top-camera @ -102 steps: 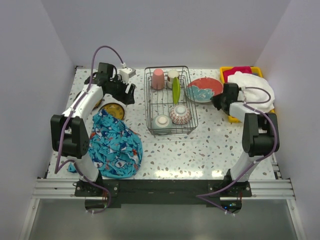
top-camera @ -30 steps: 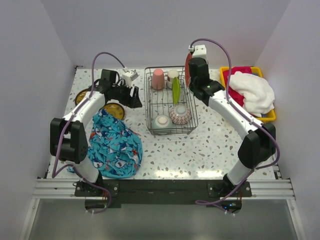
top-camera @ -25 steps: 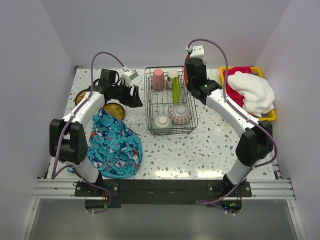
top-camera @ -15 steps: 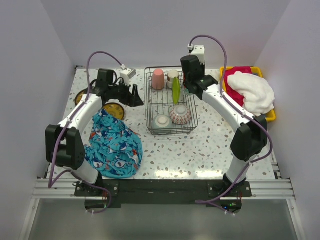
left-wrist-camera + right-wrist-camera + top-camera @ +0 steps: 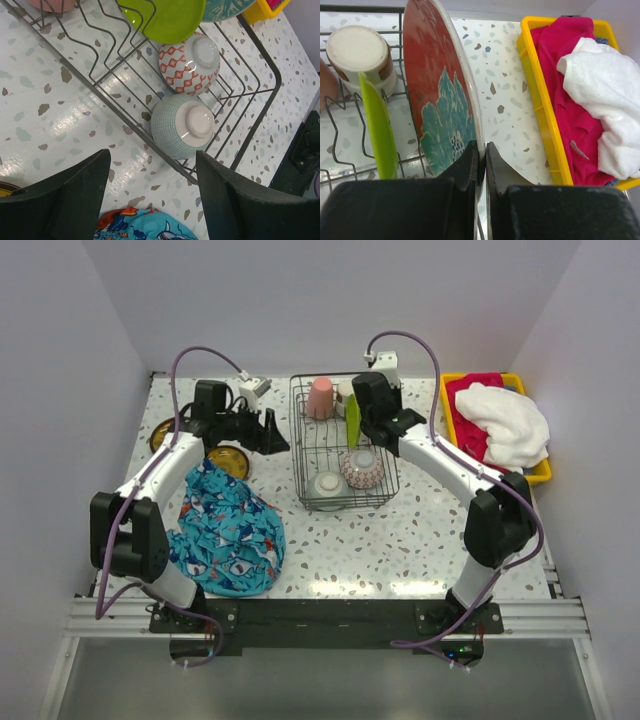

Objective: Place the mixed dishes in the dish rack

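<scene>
The dark wire dish rack holds a pink cup, a cream cup, an upright lime-green plate, a patterned bowl and a mint bowl, both upside down. My right gripper is shut on the rim of the teal-and-red plate. It holds the plate on edge over the rack's right rear, beside the lime plate. My left gripper is open and empty just left of the rack, above the mint bowl. Two yellow-olive plates lie on the table at the left.
A blue patterned cloth lies at the front left, covering part of one yellow-olive plate. A yellow tray with pink and white towels stands at the back right. The rack wire runs close in front of my left fingers.
My right arm has carried the teal-and-red plate left, from beside the tray to over the rack's right rear. My left gripper has edged right toward the rack.
</scene>
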Tool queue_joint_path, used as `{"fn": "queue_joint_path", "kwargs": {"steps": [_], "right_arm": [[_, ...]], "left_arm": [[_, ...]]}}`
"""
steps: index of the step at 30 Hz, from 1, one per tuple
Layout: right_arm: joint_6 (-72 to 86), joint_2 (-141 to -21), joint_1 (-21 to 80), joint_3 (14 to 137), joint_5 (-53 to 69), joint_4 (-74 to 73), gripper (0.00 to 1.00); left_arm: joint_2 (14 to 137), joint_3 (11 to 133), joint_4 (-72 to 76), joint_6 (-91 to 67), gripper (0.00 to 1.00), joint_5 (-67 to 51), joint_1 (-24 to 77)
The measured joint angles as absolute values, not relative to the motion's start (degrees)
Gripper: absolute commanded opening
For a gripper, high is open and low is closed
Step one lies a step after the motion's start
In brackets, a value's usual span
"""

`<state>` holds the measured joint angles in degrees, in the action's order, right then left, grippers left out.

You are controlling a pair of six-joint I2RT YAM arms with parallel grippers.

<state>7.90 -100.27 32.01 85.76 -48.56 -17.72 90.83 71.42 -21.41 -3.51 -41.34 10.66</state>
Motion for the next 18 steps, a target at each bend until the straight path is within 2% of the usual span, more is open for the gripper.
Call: {"fn": "queue_joint_path", "kwargs": {"steps": [1, 2, 3, 10, 13, 15, 18], "right_arm": [[8.0, -100.1, 32.2, 85.7, -48.5, -17.1, 0.01], [7.9, -100.0, 32.4, 85.7, -48.5, -16.7, 0.07], [7.8, -100.0, 32.6, 85.7, -48.6, -16.9, 0.21], [8.7, -100.0, 32.7, 85.7, -46.3, -19.7, 0.48], [10.0, -100.0, 32.8, 86.0, -44.2, -21.5, 0.51], [10.7, -100.0, 32.8, 86.3, -43.1, -23.0, 0.57], [12.0, -100.0, 32.8, 88.3, -41.1, -25.1, 0.57]], "left_arm": [[90.7, 71.2, -21.1, -3.9, 0.74, -41.4, 10.7], [90.5, 71.0, -20.7, -4.0, 0.74, -41.5, 10.7], [90.4, 70.9, -20.5, -4.1, 0.74, -41.5, 10.7], [90.0, 70.5, -20.2, -4.8, 0.74, -41.6, 10.7], [90.0, 70.5, -20.1, -5.0, 0.74, -41.6, 10.7], [90.0, 70.5, -20.1, -5.0, 0.74, -41.6, 10.7], [90.0, 70.5, -20.2, -5.0, 0.74, -41.6, 10.7]]}}
